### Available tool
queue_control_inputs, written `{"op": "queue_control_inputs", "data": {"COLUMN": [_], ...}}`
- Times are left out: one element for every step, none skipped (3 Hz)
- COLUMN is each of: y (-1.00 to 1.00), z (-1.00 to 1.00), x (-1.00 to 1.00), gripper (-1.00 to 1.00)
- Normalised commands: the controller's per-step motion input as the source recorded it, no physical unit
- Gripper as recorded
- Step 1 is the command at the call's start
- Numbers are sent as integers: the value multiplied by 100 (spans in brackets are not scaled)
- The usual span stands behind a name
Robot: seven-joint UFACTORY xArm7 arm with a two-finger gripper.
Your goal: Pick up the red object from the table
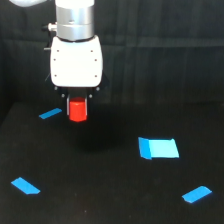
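White hand [77,107] hangs from the arm at upper left of ext. view, pointing down. It's pinching the red block [77,110] betw. its fingers; a thin finger [68,107] shows along each side of the block. Block sits upright just under the white head, narrower than it. Can't tell for sure if block is clear of the black bench [100,195] or touching it; a faint dark patch lies on bench below it. Blue tape: short strip [50,114] just left of block, big rectangle [158,148] to the right & nearer, strip [25,186] at lower left, strip [197,193] at lower right. All tape well apart from the block except the short strip.
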Motion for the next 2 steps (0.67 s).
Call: {"op": "queue_control_inputs", "data": {"y": [7,-2], "z": [43,36], "x": [-2,11], "gripper": [-99,-99]}}
